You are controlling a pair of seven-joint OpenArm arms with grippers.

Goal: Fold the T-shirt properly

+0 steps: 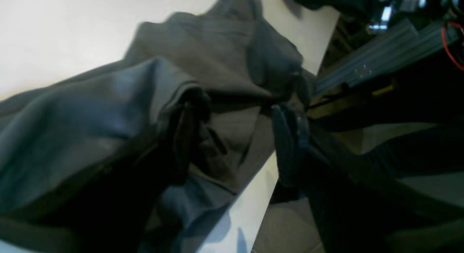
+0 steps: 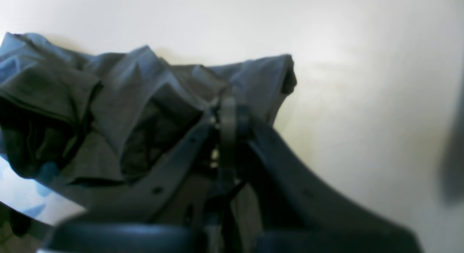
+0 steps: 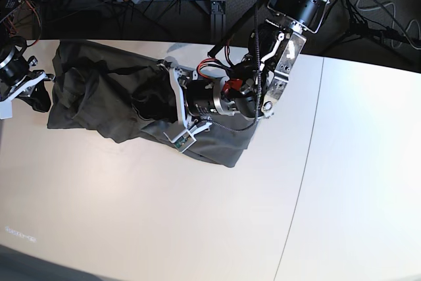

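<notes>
Left wrist view: the left gripper (image 1: pixel 235 137) stood with its jaws apart, one dark finger (image 1: pixel 290 144) clear on the right and the other dark against the cloth on the left. The shirt (image 1: pixel 90 126) lay bunched beneath them, loose rather than pinched, so the gripper had nothing clamped. The white table (image 1: pixel 47 35) showed behind and below the fabric.

Right wrist view: the right gripper (image 2: pixel 227 115) was closed, its fingertips drawn together, though blur left it unsure whether they held any of the shirt. The cloth lay crumpled in ridges to the left of it on the table (image 2: pixel 362 82).

Base view: the shirt (image 3: pixel 99 97) stretched as a rumpled band across the far left part of the table (image 3: pixel 197 215). The left arm (image 3: pixel 217 100) reached over its middle, gripper well above the folds. The right gripper (image 3: pixel 33 93) sat at the shirt's left edge.

As a judgement, this was an early step: spreading the garment, with the left side just let go. Next, the left gripper would need a fresh hold on a hem or corner, and the right one too if it had none, so that both arms could pull the shirt flat before any fold.
</notes>
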